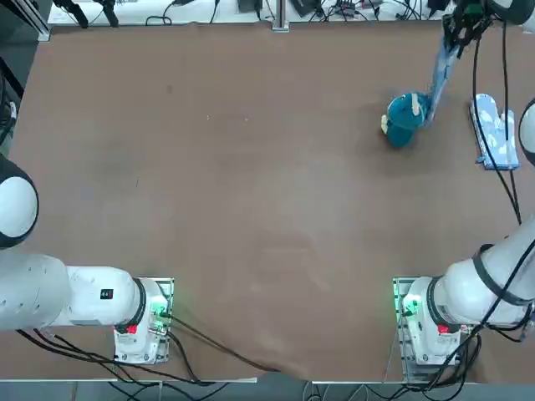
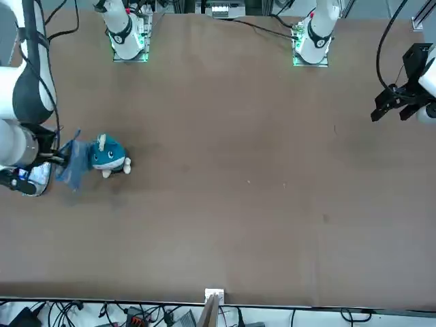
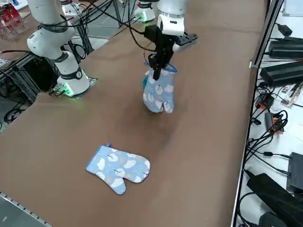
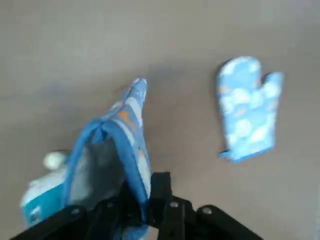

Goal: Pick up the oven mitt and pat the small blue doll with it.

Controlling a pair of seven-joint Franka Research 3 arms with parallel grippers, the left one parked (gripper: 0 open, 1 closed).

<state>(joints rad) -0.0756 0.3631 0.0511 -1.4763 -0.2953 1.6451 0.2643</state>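
My right gripper (image 1: pixel 458 32) is at the far right of the table, shut on the cuff of a light blue oven mitt (image 1: pixel 440 75) that hangs down from it. The mitt's lower end hangs clear of the small blue doll (image 1: pixel 405 119), a teal plush standing on the table. In the right side view the hanging oven mitt (image 3: pixel 159 92) covers most of the doll, and my gripper (image 3: pixel 156 64) pinches its top edge. The wrist view shows the open cuff of the mitt (image 4: pixel 112 145) between my fingers, with the doll (image 4: pixel 42 197) beside it.
A second oven mitt (image 1: pixel 495 132) of the same blue pattern lies flat on the table to the right of the doll, near the table's right edge; this other mitt (image 3: pixel 118 168) is well apart from the held one. Cables run along the table's far edge.
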